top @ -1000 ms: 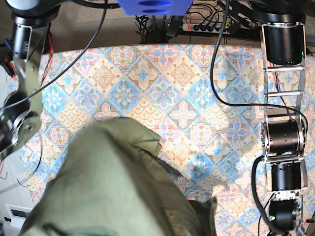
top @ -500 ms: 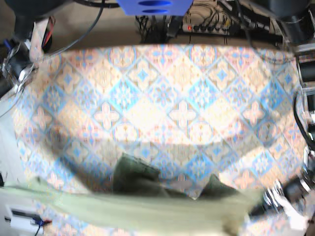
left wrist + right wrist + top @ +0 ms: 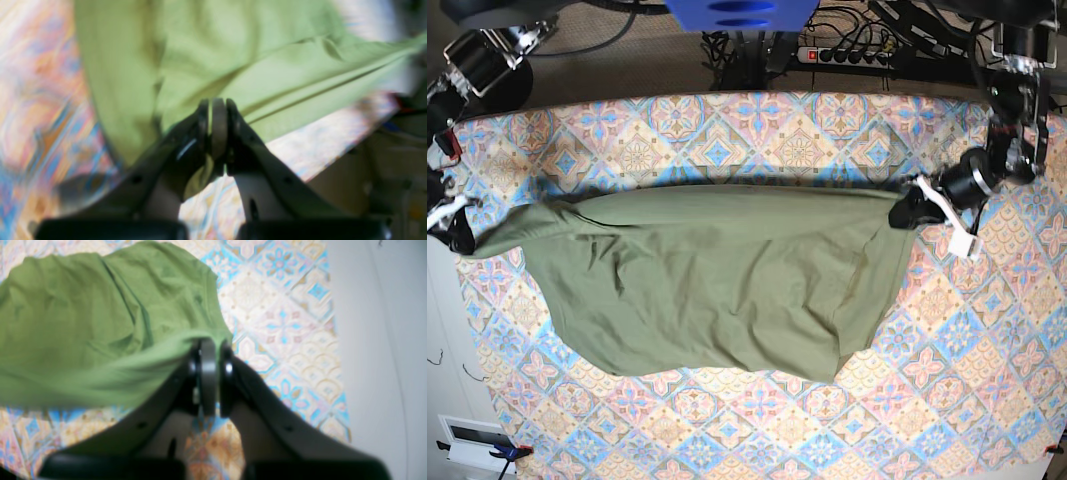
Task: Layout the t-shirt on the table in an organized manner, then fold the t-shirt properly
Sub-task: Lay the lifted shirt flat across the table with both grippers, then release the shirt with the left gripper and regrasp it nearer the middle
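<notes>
The olive-green t-shirt [image 3: 717,280] is stretched wide across the middle of the table [image 3: 757,130], its upper edge pulled taut between both grippers and its body hanging toward the front. My left gripper [image 3: 900,213] is at the shirt's right corner in the base view, shut on the cloth. My right gripper [image 3: 465,240] pinches the left corner near the table's left edge. In the left wrist view the gripper [image 3: 217,105] is shut on a fold of the t-shirt [image 3: 233,50]. In the right wrist view the gripper [image 3: 208,346] is shut on the t-shirt's [image 3: 83,323] edge.
A power strip [image 3: 847,55] and cables lie behind the table's far edge, below a blue mount [image 3: 737,12]. A pale floor [image 3: 442,350] runs along the table's left edge, seen as a white strip [image 3: 373,340] in the right wrist view.
The shirt was bunched close to the camera, then stretched low near the front edge. Now both arms have carried it back and it spans the table's middle.
</notes>
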### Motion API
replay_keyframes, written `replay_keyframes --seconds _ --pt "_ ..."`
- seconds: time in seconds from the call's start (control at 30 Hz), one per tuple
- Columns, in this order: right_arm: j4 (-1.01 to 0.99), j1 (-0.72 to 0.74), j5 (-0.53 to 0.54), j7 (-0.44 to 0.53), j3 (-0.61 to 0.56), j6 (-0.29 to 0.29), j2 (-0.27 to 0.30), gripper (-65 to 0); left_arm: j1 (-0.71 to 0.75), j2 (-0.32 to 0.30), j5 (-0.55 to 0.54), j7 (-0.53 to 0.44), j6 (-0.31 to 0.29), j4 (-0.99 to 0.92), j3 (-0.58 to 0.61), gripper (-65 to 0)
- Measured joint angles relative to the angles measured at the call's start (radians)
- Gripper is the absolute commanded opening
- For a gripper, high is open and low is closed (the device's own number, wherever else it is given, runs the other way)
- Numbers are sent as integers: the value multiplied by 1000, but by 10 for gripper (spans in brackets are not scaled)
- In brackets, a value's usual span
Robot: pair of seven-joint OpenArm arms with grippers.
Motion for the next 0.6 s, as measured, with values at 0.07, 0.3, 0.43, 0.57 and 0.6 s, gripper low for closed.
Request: replay_keyframes --seconds 0.07,0.3,0.43,0.57,0.6 --pt "-6 -23 -42 -20 -2 -10 -5 -645 29 44 66 10 9 -3 8 -650" --pt "-1 -63 -23 -31 5 -8 -10 -645 137 54 139 42 5 -2 10 -513" --pt "-1 -60 -12 -23 3 -7 -8 -645 123 53 129 156 -2 7 7 -330" --pt "-1 -89 -17 -23 34 -7 -8 -645 130 55 128 194 -2 5 -27 -240" --pt "-1 -90 -22 -27 38 -8 -7 -645 129 60 125 194 -3 6 -55 -241"
